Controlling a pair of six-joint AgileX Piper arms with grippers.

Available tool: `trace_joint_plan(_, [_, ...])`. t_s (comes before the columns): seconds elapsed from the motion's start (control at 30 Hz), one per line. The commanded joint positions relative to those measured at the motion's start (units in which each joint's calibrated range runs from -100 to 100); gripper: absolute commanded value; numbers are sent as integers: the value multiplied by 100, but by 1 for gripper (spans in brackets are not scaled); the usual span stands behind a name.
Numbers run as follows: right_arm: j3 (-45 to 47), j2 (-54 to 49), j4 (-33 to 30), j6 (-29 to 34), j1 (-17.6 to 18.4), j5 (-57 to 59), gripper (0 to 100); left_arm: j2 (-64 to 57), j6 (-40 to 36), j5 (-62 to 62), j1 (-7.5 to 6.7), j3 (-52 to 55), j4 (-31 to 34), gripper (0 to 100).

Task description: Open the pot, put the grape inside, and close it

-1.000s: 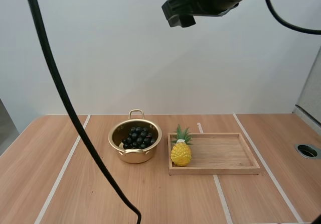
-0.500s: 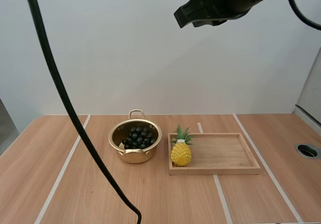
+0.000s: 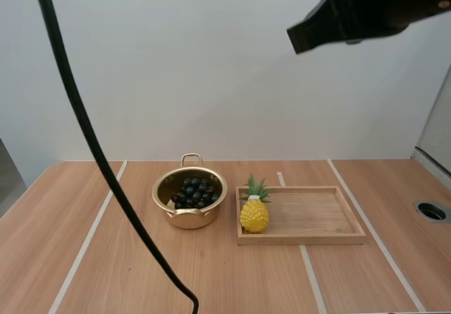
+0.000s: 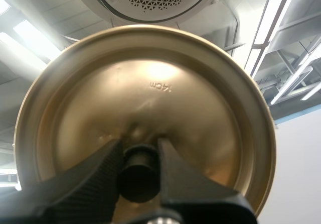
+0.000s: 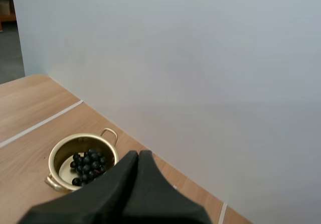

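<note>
The raised right hand [image 3: 296, 39] has swung farther toward the right.

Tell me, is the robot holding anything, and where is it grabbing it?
The left gripper holds the golden lid, pinching its black knob. The right gripper is shut on nothing.

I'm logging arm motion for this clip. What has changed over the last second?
The right arm swung rightward, high above the table. Nothing was taken or let go. The pot, the grapes inside it, the pineapple and the wooden tray stayed put. The left end effector holds the lid by its knob.
</note>
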Motion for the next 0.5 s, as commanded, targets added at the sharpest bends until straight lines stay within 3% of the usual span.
trace_joint_plan(0.0, [333,-293,-31,13,-23,0,0,-4,-55,-3,6,-22,25,0])
trace_joint_plan(0.23, [1111,-974,-5,13,-23,0,0,-4,-55,-3,6,-22,25,0])
trace_joint_plan(0.47, [1204,-1100,99,13,-23,0,0,-4,-55,168,6,-22,24,0])
